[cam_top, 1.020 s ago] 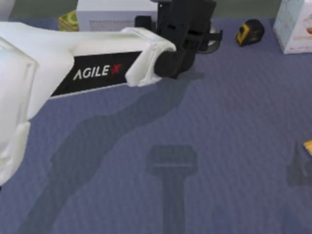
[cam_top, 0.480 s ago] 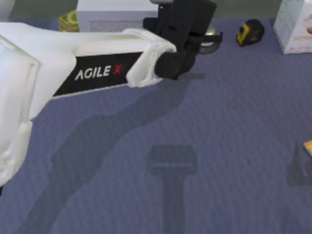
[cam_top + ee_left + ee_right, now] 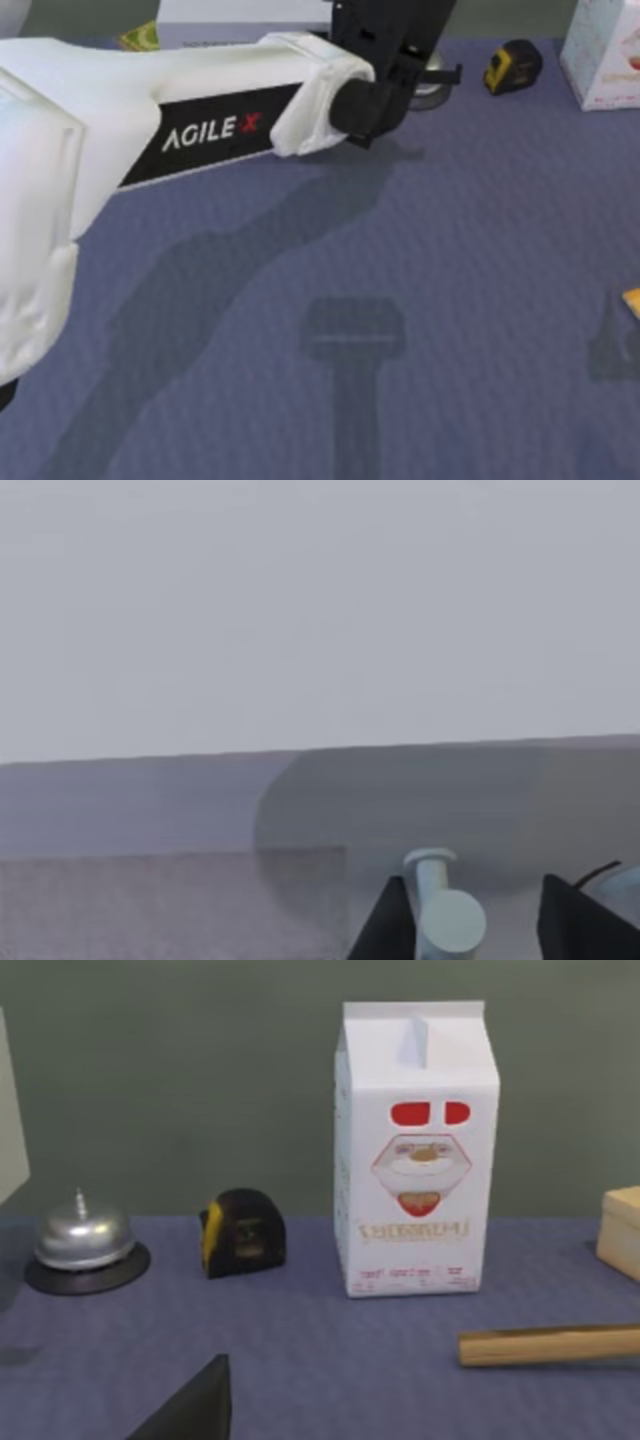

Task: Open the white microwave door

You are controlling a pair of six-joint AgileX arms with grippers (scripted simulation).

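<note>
Microwave sits at the table's far edge, left of centre, its door mostly hidden under my left arm. Left gripper is right at the microwave's front, fingers spread around a pale knob. Right gripper's state: cannot tell.

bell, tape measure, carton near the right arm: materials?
Bell: looks like polished metal, a shiny silver dome with highlights, on a dark matte base. Tape measure: probably hard plastic, black case with yellow trim, dull sheen. Carton: likely coated paperboard, white folded gable top with flat printed faces.
</note>
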